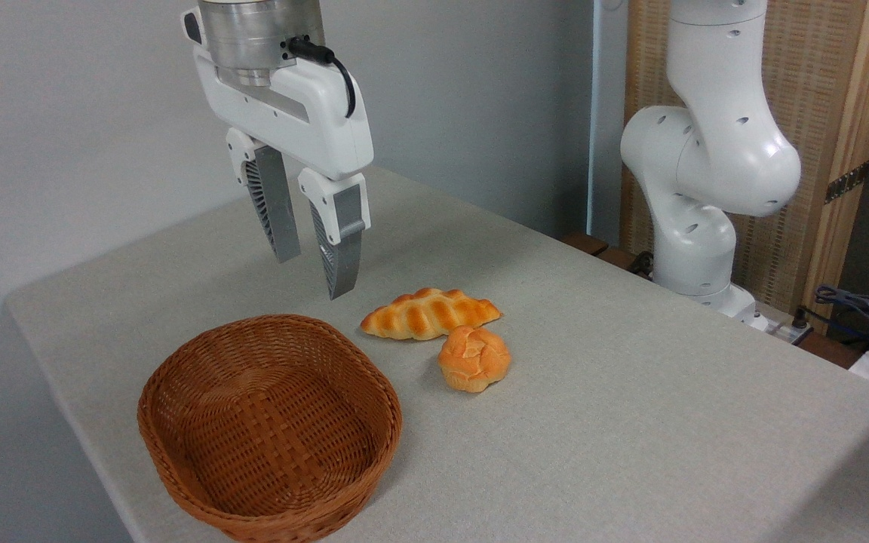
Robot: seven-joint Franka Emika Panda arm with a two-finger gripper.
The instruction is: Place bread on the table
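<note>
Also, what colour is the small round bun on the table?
Orange-golden, lighter in the cracks of its knotted top; the fixed camera shows the bun clearly.

Open room around the bun

The bun is free on right and front — the loaf touches it behind, the basket stands near on left.

no text, label or number can be read anywhere.

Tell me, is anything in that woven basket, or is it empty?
Empty. The basket shows only its bare woven bottom; the bread and the braided loaf both lie outside it on the table.
</note>
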